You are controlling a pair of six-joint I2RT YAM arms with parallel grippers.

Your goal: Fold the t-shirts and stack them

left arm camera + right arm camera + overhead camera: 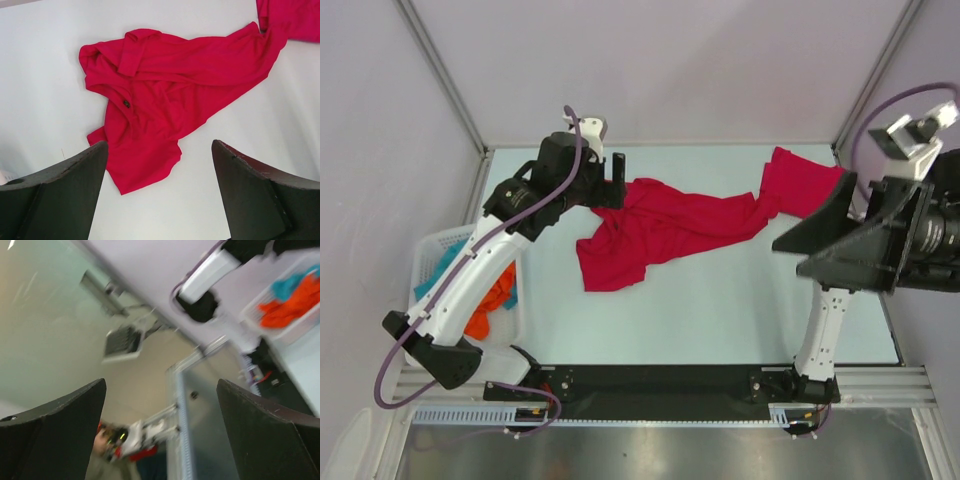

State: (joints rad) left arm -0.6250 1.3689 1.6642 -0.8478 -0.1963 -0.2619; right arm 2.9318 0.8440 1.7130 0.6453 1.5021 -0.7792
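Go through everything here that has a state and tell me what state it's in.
t-shirts: unfolded, crumpled, lying on the table, unstacked.
left tool: open, empty, above the t-shirts.
right tool: open, empty, held high, aimed away from the table.
basket: holds bunched orange and teal cloth.

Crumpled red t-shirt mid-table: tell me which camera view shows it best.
Left wrist view: the t-shirt lies close, sharp and uncovered, its folds and collar clear. The top external view shows it smaller and farther off. The right wrist view points away from the table and misses it.
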